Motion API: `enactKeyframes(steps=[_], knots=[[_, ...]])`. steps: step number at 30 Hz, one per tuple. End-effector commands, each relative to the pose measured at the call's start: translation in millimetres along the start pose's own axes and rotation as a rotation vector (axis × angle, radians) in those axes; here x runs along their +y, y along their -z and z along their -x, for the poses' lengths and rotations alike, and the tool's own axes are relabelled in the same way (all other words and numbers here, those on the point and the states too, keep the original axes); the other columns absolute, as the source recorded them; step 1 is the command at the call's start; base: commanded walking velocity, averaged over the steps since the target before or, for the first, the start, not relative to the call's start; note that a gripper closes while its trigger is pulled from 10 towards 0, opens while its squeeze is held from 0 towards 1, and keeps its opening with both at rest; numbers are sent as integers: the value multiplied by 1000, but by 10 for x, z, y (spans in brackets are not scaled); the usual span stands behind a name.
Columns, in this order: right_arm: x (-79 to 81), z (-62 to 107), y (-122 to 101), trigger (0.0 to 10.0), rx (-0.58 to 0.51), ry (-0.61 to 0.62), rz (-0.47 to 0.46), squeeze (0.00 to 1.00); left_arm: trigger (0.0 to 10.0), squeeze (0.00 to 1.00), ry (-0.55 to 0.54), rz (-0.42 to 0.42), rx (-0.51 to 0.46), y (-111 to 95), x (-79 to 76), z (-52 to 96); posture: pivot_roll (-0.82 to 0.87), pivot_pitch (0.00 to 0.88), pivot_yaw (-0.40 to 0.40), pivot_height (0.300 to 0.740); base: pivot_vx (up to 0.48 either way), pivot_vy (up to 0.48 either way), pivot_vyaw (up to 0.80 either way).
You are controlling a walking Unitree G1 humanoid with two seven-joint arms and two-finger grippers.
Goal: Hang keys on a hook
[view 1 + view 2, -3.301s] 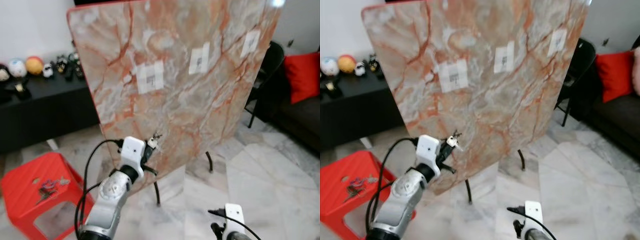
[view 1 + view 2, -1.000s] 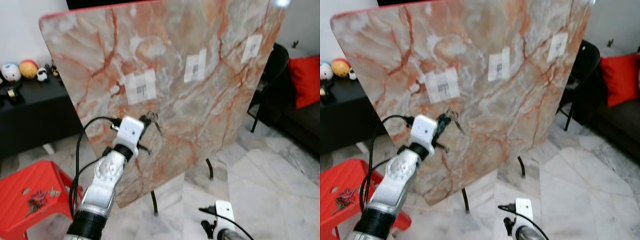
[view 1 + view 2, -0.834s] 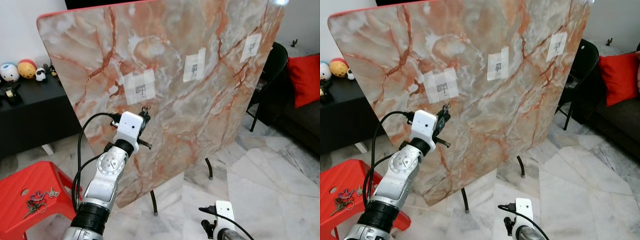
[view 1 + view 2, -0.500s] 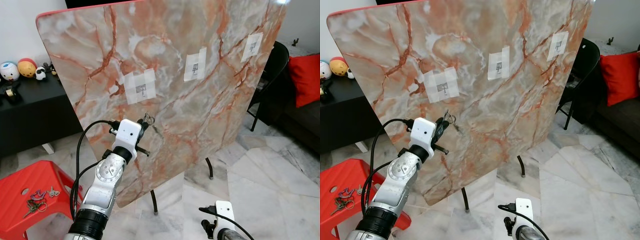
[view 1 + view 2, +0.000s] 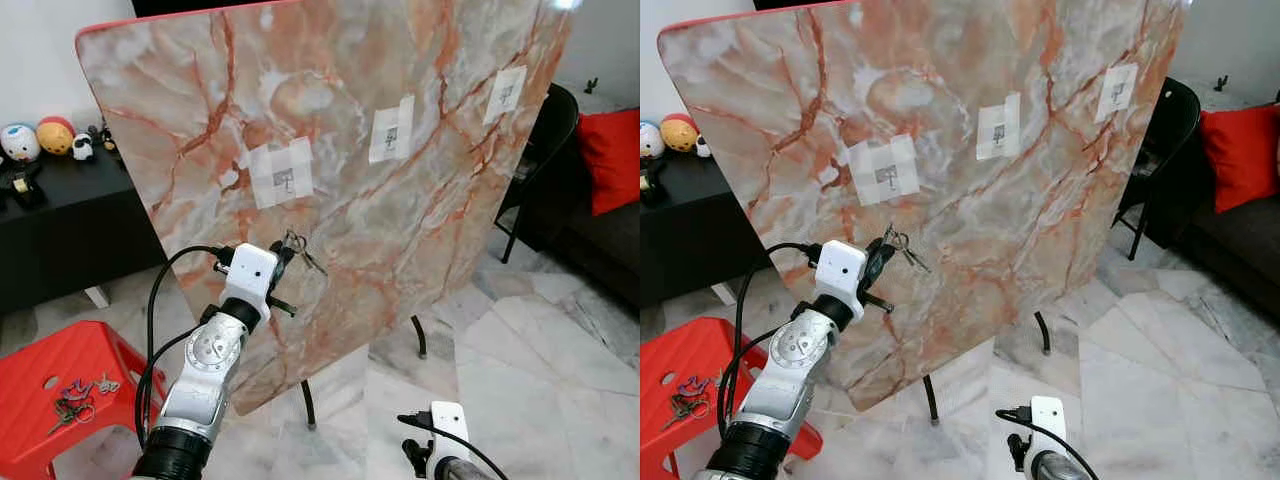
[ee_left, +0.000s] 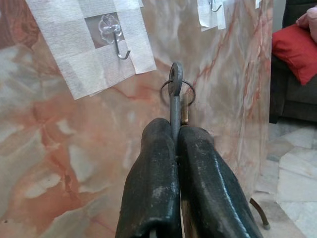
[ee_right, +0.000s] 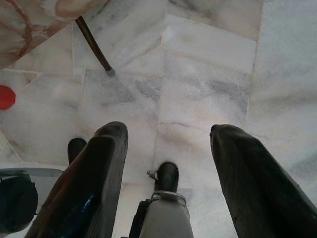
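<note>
- Left wrist view: the left claw (image 6: pixel 176 148) pinched the keys (image 6: pixel 176 89) by one blade, ring dangling, near and below the clear hook (image 6: pixel 117 39) taped to the upended marble tabletop (image 5: pixel 420 230).
- Right claw (image 7: pixel 166 163) hung spread over the marble floor (image 7: pixel 208 89).

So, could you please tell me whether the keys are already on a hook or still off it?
Off: the left gripper holds the keys below the nearest hook, which is bare.
</note>
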State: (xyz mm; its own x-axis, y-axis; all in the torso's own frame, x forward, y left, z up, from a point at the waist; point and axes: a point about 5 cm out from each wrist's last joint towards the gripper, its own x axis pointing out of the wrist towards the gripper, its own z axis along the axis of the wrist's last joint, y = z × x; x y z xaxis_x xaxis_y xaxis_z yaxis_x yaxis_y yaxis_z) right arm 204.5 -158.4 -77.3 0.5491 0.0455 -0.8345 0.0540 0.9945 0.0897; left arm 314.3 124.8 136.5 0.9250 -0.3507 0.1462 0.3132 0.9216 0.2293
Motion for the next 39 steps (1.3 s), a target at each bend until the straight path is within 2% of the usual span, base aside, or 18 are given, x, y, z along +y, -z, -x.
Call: enactKeyframes(steps=[1, 4, 5, 8, 9, 12, 17, 24, 39], knots=[[-6, 1, 2, 10000, -1, 4, -13, 0, 10000, 0, 10, 3, -23, -30, -6, 40, 53, 0, -32, 740, 240, 0, 0], [-4, 1, 5, 10000, -1, 4, -13, 0, 10000, 0, 26, -15, -9, 14, -20, 106, 53, 0, -32, 740, 242, 0, 0], [-3, 1, 8, 10000, -1, 4, -13, 0, 10000, 0, 44, -27, 9, 84, -44, 198, 49, 0, -29, 740, 240, 0, 0], [1, 1, 12, 10000, 0, 4, -13, 0, 10000, 0, 62, -36, 43, 187, -62, 336, 45, 0, -27, 740, 0, 0, 0], [2, 1, 17, 10000, 0, 4, -13, 0, 10000, 0, 56, -37, 79, 276, -43, 474, 42, 0, -22, 740, 0, 0, 0], [-1, 2, 23, 10000, 2, 4, -15, 0, 10000, 0, 37, -42, 113, 350, 8, 608, 46, 0, -24, 740, 0, 0, 0], [-8, 3, 31, 10000, 5, 5, -12, 0, 10000, 0, 17, -43, 140, 404, 48, 717, 47, 0, -26, 740, 0, 0, 0], [-14, 4, 32, 10000, 7, 6, -8, 0, 10000, 0, 33, -36, 123, 370, 6, 705, 49, 0, -28, 740, 0, 0, 0], [-6, 2, 21, 10000, 5, 6, -10, 0, 10000, 0, 47, -39, 97, 294, -9, 652, 50, 0, -31, 740, 366, 0, 0]])
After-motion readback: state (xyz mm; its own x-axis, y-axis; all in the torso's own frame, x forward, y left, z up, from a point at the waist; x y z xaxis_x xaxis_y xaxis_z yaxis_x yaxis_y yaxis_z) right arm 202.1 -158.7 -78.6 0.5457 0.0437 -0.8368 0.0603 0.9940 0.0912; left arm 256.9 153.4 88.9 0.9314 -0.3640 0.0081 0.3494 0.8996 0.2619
